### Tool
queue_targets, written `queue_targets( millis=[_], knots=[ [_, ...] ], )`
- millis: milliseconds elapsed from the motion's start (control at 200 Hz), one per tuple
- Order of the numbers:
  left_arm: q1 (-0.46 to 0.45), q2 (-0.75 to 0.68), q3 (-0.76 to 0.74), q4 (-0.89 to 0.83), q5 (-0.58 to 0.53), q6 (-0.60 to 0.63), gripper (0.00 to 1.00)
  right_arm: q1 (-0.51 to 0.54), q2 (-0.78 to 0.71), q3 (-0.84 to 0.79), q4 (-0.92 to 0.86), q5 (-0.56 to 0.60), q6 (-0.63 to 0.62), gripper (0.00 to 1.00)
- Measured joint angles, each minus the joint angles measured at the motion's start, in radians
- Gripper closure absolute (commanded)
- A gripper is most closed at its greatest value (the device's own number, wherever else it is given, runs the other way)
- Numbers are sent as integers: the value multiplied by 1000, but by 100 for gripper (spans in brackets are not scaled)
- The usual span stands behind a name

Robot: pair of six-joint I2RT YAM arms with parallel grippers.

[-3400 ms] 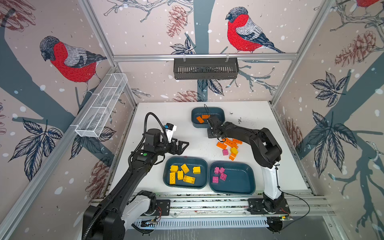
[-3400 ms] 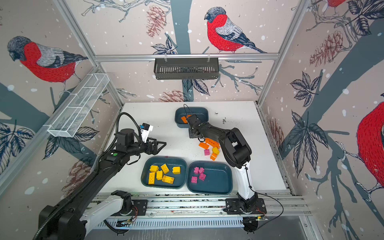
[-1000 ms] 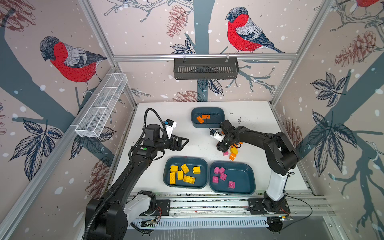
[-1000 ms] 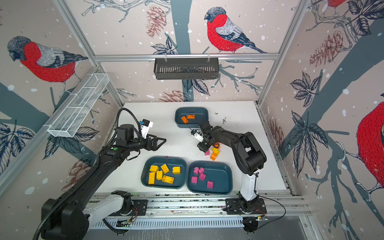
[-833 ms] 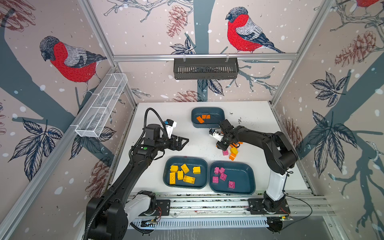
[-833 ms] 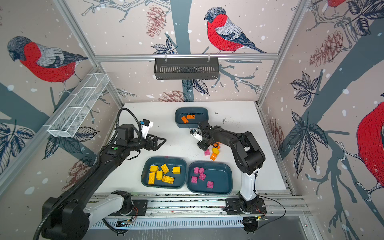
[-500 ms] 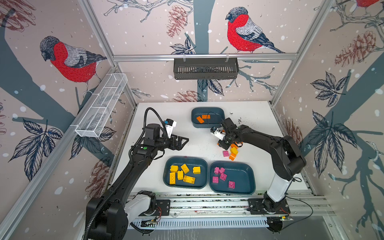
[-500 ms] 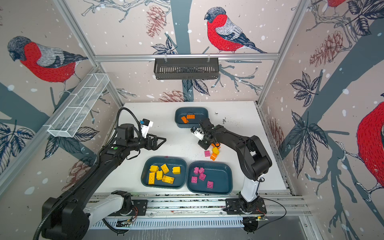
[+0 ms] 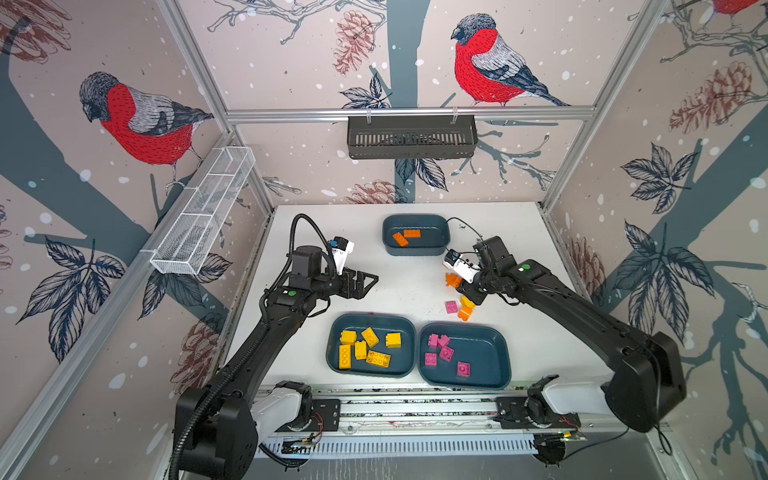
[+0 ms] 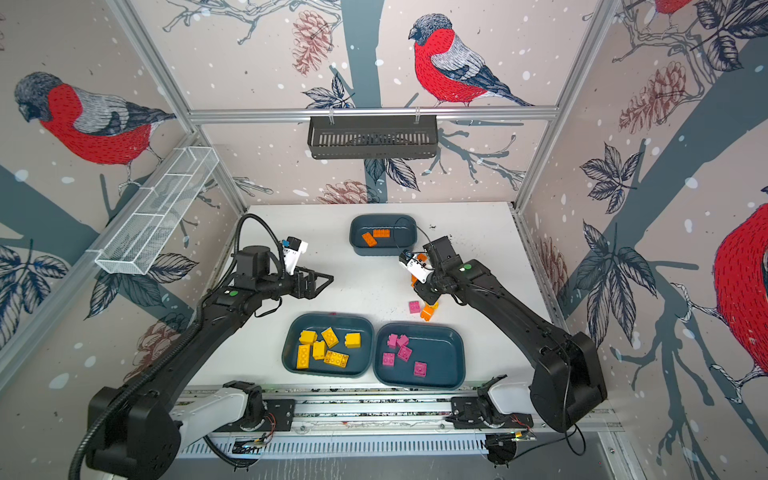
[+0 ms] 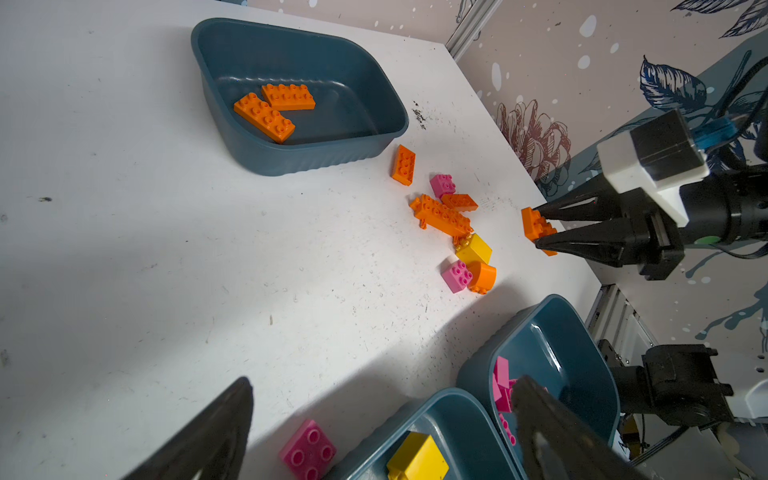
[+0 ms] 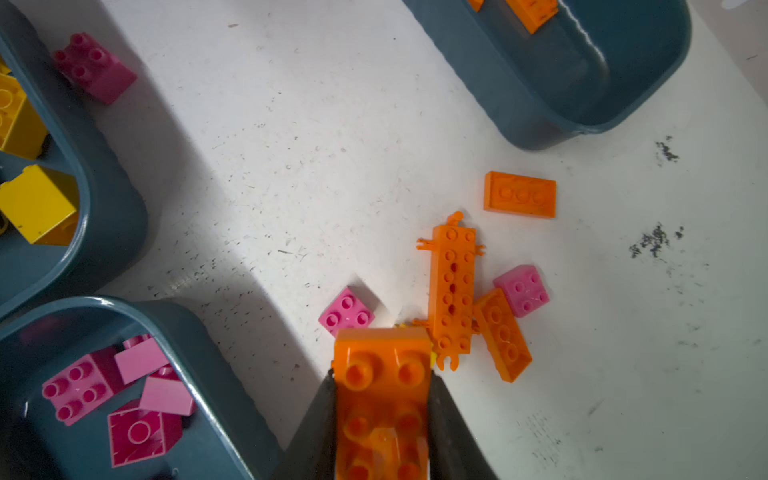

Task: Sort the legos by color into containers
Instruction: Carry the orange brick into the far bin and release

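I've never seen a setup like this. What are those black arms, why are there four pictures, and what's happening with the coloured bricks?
It is a robot: the left arm and the right arm, each ending in a pincer, work over a white table. Two pictures look down from overhead, nearly alike; the rest come from a camera on each wrist. On the table stand a tub of orange bricks, a tub of yellow bricks and a tub of pink bricks, plus a heap of loose bricks not yet sorted. The right pincer is shut on an orange brick near the heap. The left pincer hangs open and empty.
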Motion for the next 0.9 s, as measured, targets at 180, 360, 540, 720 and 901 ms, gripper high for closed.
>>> queue_targets(
  millis=[180, 360, 540, 720, 901],
  knots=[
    [0, 4, 8, 21, 21, -5, 4, -38, 123, 100, 94, 1, -27, 81],
    [0, -12, -8, 55, 29, -30, 4, -69, 350, 303, 190, -36, -50, 81],
    [0, -20, -18, 98, 29, -56, 4, -100, 613, 549, 224, -69, -47, 80],
    [0, -25, -26, 122, 27, -76, 4, -109, 857, 816, 217, -51, -22, 76],
    [0, -23, -29, 122, 27, -79, 4, -120, 1046, 1029, 177, -30, 10, 45]
  ],
)
